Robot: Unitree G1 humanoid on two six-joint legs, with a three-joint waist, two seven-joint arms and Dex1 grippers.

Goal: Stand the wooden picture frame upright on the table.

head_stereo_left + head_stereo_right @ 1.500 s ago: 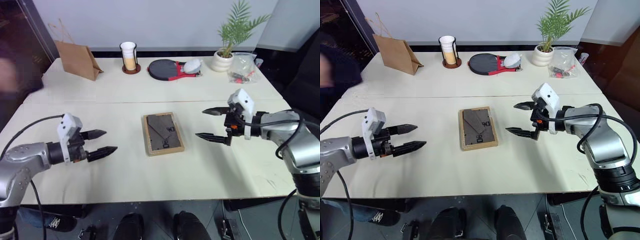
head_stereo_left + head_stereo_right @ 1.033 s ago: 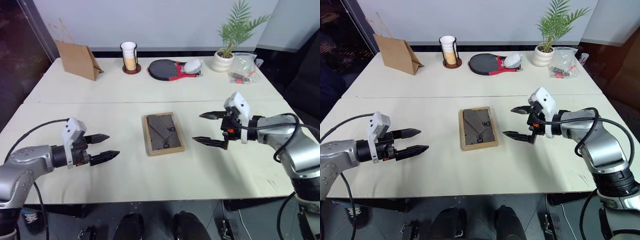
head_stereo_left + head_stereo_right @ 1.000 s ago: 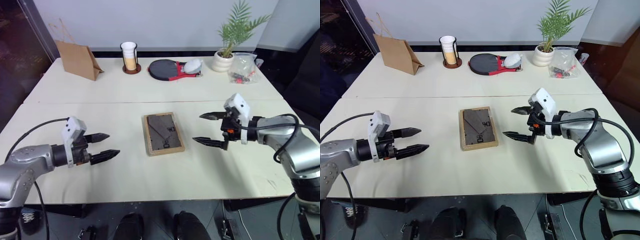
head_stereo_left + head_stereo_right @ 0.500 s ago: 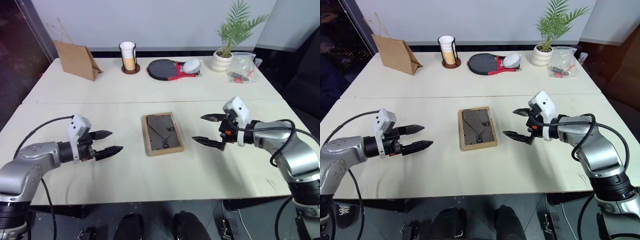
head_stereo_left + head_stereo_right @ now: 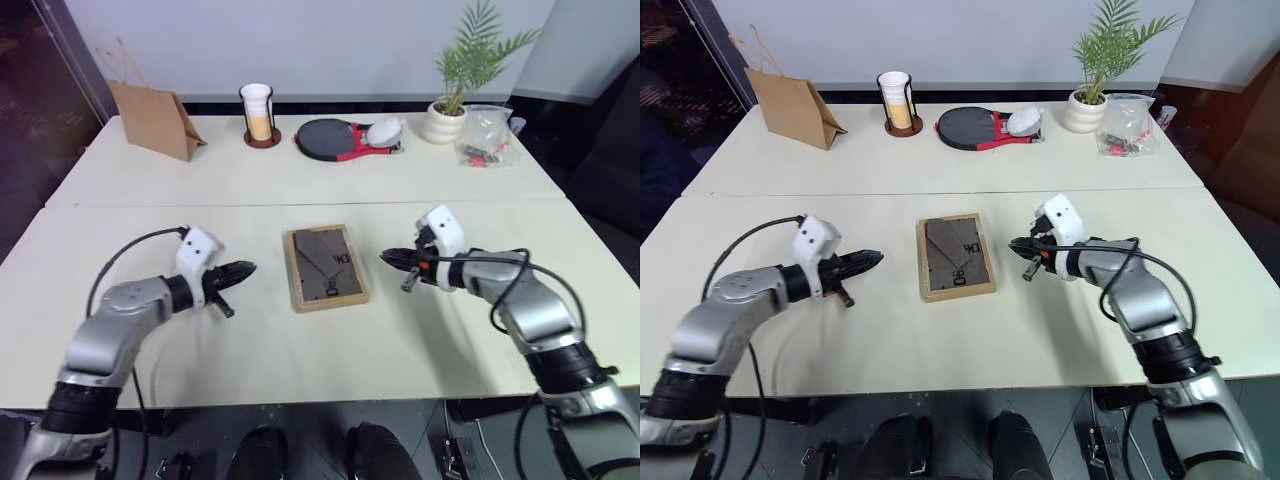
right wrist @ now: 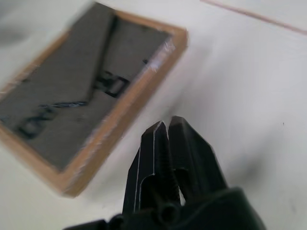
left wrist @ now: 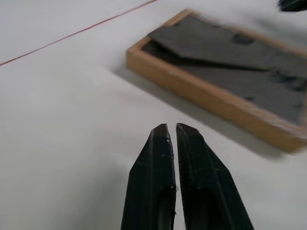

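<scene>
Two grippers flanking wooden picture frame (image 5: 326, 266)

Both my arms reach forward and inward, forearms angled toward each other. My left gripper (image 5: 243, 269) points forward and to my right, tilted slightly downward; its two black fingers (image 7: 152, 177) are pressed together, tips nearly touching, nothing between them. My right gripper (image 5: 387, 257) points forward and to my left, also tilted downward; its fingers (image 6: 156, 158) are likewise closed together and hold nothing.
</scene>
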